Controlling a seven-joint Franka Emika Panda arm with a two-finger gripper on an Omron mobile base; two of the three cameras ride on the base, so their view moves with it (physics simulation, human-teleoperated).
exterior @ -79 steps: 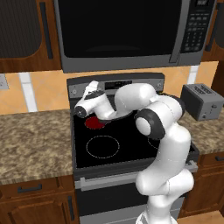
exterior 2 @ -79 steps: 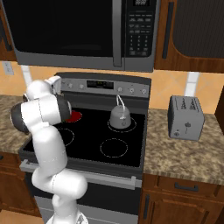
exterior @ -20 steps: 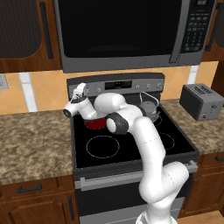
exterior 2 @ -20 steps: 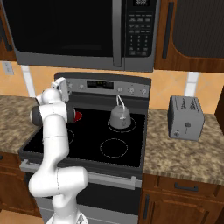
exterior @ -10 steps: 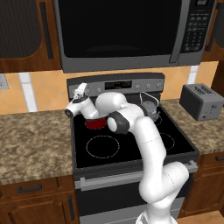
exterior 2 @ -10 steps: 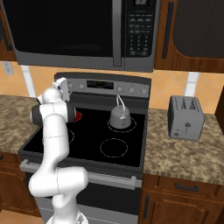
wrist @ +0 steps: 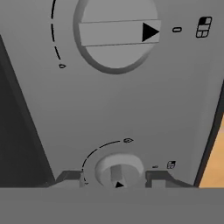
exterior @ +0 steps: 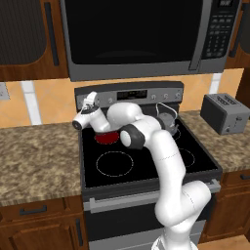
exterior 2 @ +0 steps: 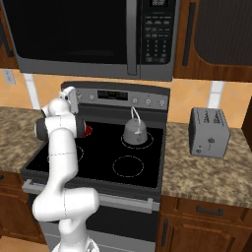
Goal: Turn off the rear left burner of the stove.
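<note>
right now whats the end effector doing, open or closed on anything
End effector: open, its fingertips either side of the lower knob on the stove control panel; whether they touch it cannot be told.

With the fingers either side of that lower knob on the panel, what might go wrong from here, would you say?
Two knobs sit close together: the fingers flank the lower knob, while a larger knob lies just beyond, so the wrong one may get turned. The fingers cover only the knob's edges, so they might slip. The rear left burner glows red under the arm.
</note>
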